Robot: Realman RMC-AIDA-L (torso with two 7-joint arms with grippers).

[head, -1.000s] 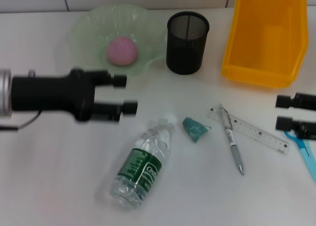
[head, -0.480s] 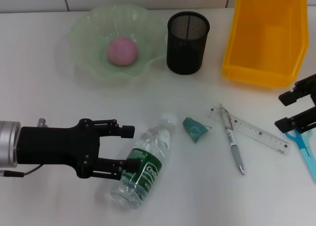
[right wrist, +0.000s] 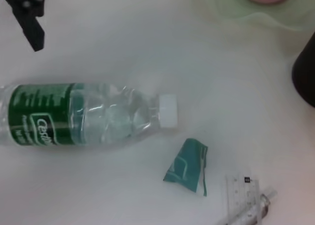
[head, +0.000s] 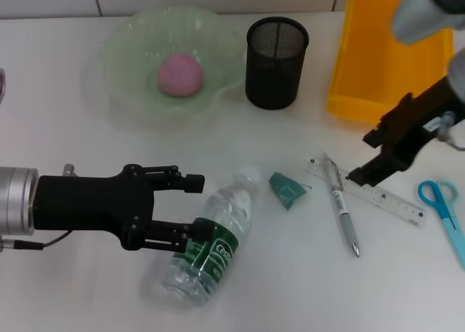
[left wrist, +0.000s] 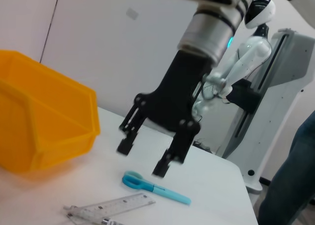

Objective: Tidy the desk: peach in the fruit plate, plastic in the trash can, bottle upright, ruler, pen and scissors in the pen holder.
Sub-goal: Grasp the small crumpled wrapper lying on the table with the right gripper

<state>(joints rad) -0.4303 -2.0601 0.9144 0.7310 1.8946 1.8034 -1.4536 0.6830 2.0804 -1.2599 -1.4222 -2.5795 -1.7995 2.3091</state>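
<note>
I see the pink peach (head: 180, 75) in the green glass fruit plate (head: 123, 49), left of the black mesh pen holder (head: 275, 62), with the clear plastic bottle (head: 211, 237) lying nearer me.

yellow bin (head: 392, 56) cut at top edge, scissors (head: 443, 208) cut at right edge

Bottle (head: 209, 244) lying on side on surface (head: 65, 288): green label, white script brand beginning "Ce…", rest not legible in head view. Right wrist view, same bottle (right wrist: 83, 115): label reads roughly "Cest…", smaller white lines beneath too blurred to read. Ruler (head: 369, 190): dark graduation marks along edge, no numerals legible. Teal plastic wrapper (head: 288, 189): white markings, unreadable. No other text or signs readable.
</note>
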